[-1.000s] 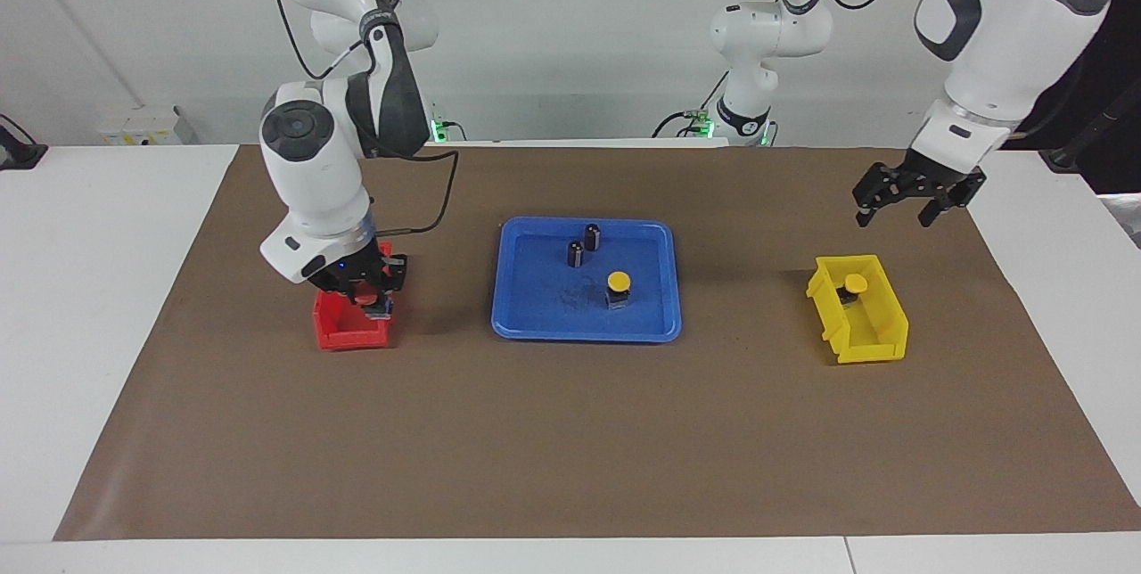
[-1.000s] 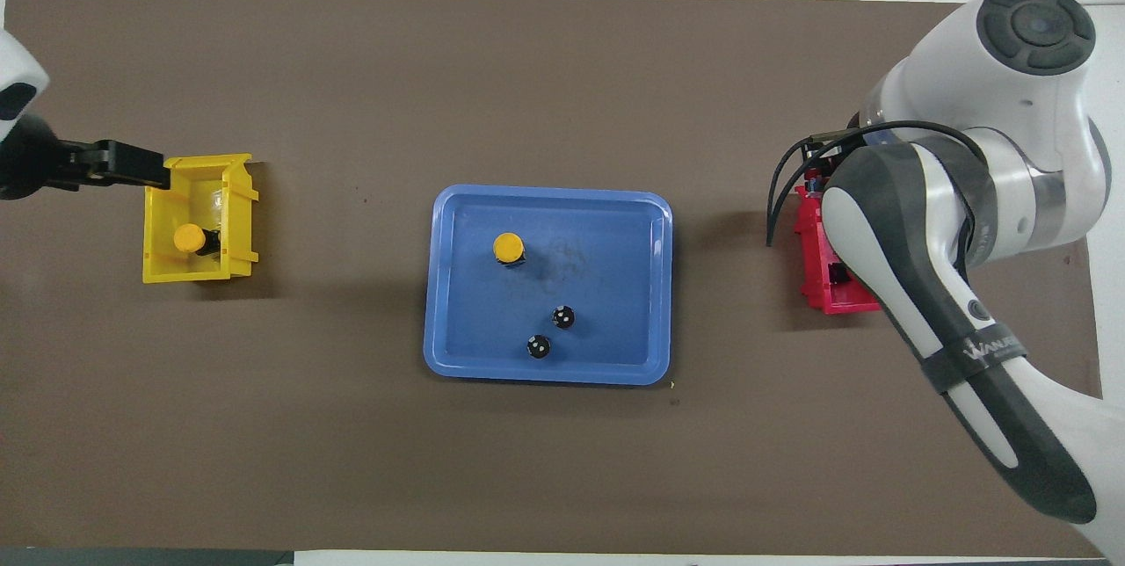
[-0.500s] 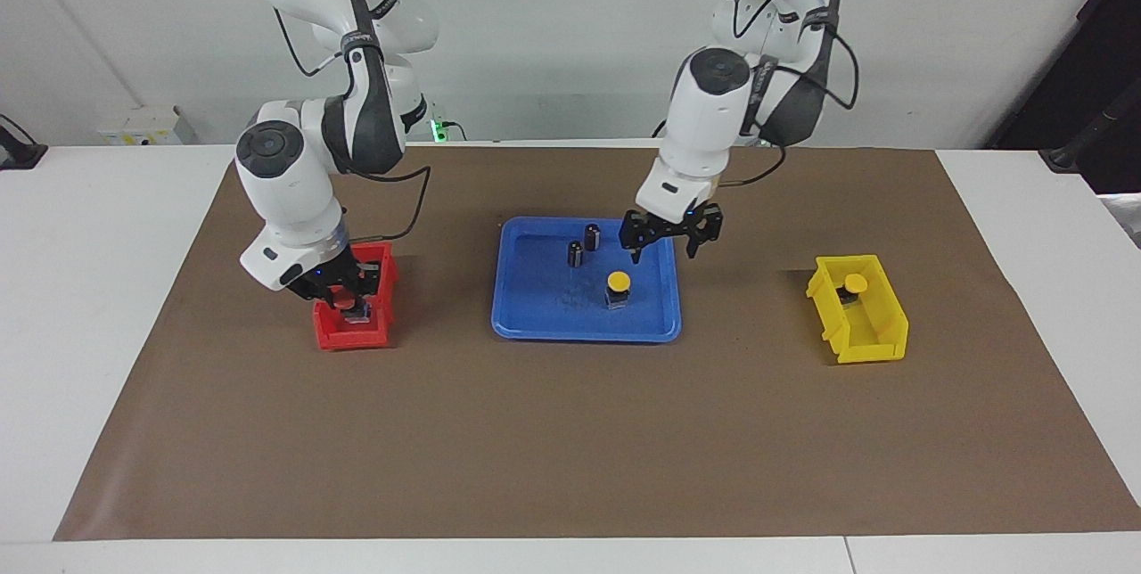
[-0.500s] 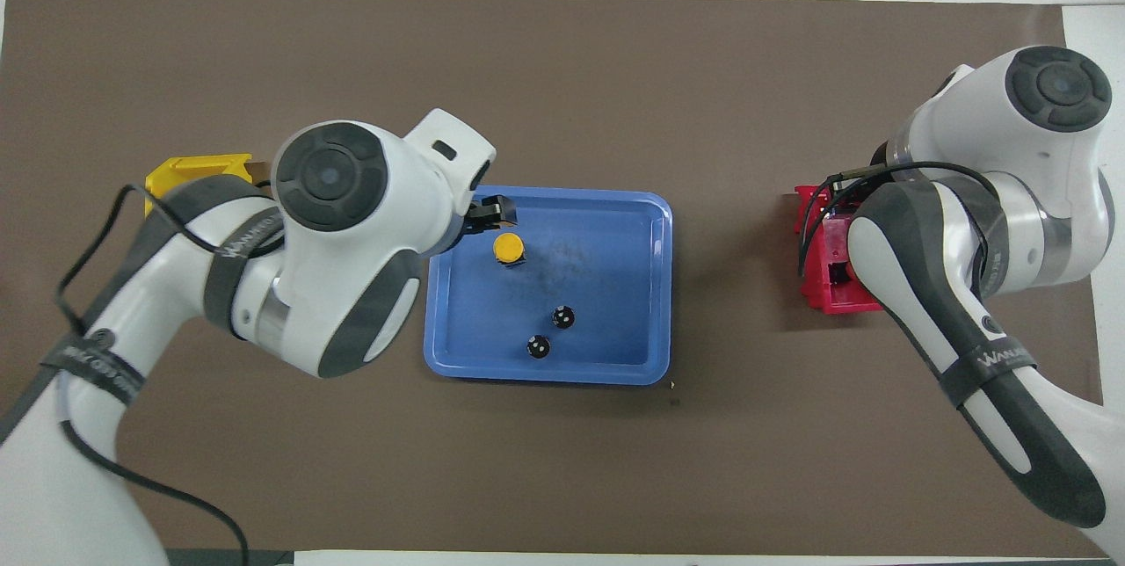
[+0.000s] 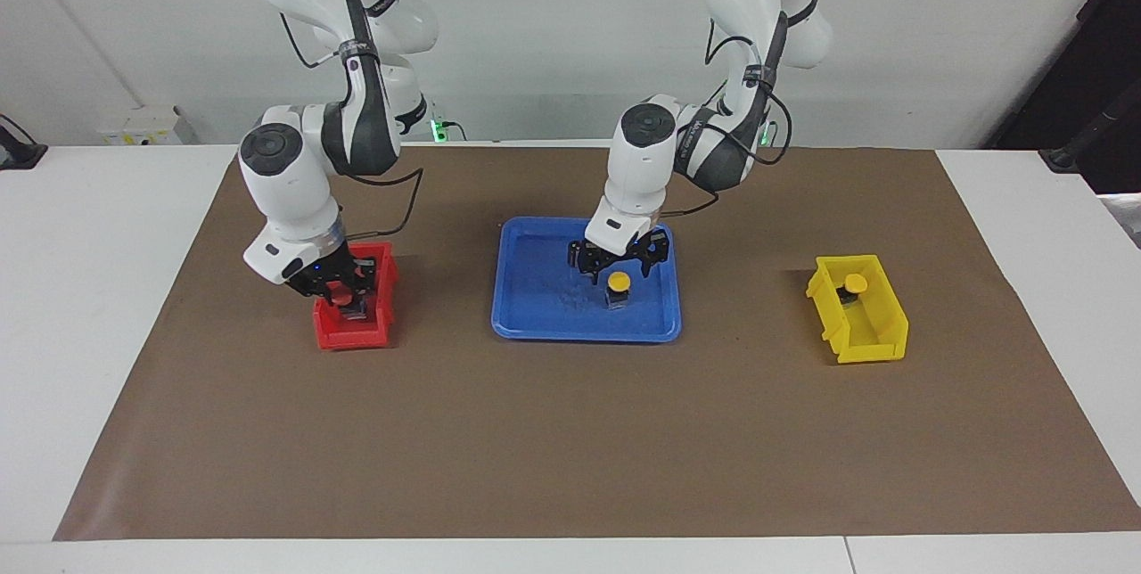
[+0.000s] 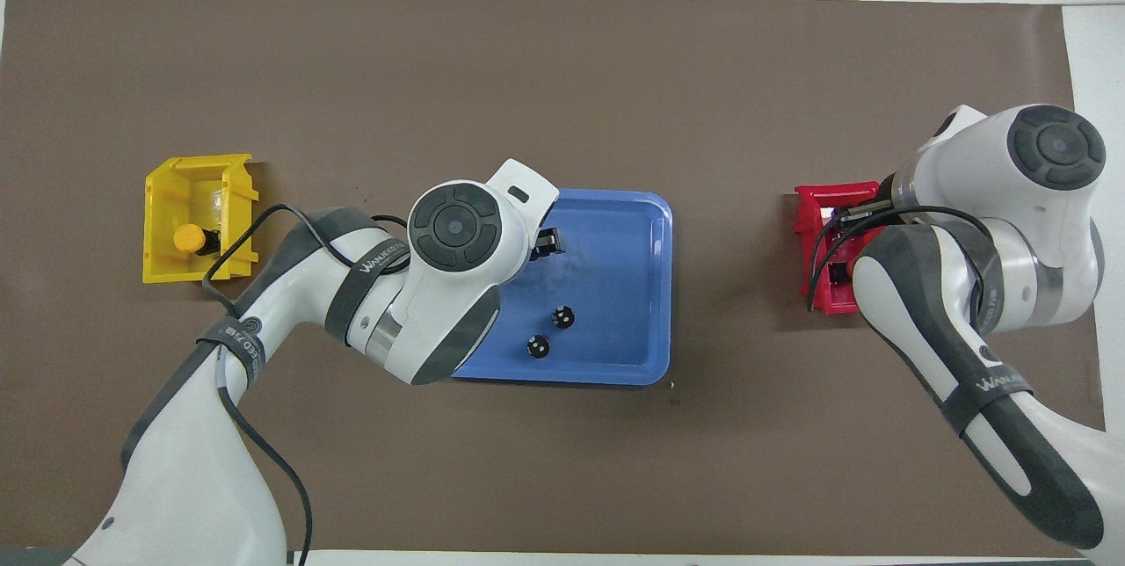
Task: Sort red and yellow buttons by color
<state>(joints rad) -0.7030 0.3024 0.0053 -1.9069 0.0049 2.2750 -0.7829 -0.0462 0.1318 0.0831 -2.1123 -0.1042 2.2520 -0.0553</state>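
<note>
While both arms are low: table (image 5: 98, 307) carries a brown mat (image 5: 570, 440); everything sits on the mat
Left arm: reaches over the blue tray (image 5: 535, 327) at mid-table; nearer arm to the last loose button
Right arm: down at the red bin (image 5: 349, 339), toward its own end of the table
Yellow bin (image 5: 863, 329): toward the left arm's end; one yellow button (image 5: 854, 282) already in it, at the end nearer the robots
Tray contents: yellow button on tray (image 5: 618, 280) standing upright, cap up, long axis vertical; two dark cylinders (image 6: 562, 316) nearer the robots than it
Key relation: button sits straight below the left jaws; judged move is a short vertical drop, then close on the cap
Left jaws: apart, tips flanking just above the yellow cap; holding nothing; contact not evident
Right jaws: together on a red button (image 5: 340, 293), held low inside the red bin; looks like a placement, not yet let go
Second red button: can't tell; bin interior is masked by the arm
</note>
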